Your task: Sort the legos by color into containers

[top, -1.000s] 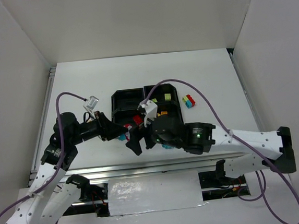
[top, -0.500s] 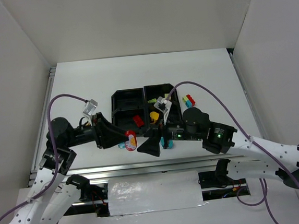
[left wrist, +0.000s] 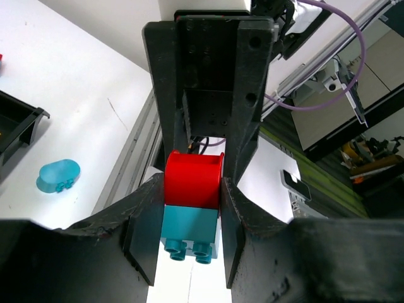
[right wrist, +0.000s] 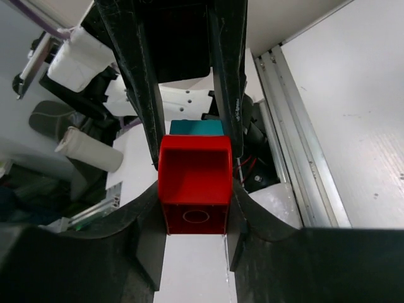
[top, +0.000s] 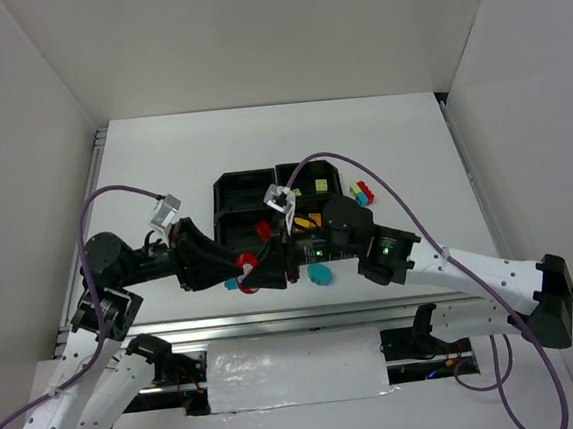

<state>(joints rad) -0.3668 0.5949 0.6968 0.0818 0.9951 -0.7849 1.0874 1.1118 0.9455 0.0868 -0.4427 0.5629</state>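
We find our left claw pinching a cyan square plastic brick, and our right claw pinching a red plastic brick. The 2 bricks are stuck together, so the claws meet tip to tip, raised off the white surface. Just beyond the claws sits the black plastic 4-compartment tray. A loose cyan rounded plastic brick lies on the surface, left of the left claw in its wrist view.

No word, number or brand can be read in any view. The red brick shows a printed pattern, and the cyan brick joined to it shows plain plastic only.
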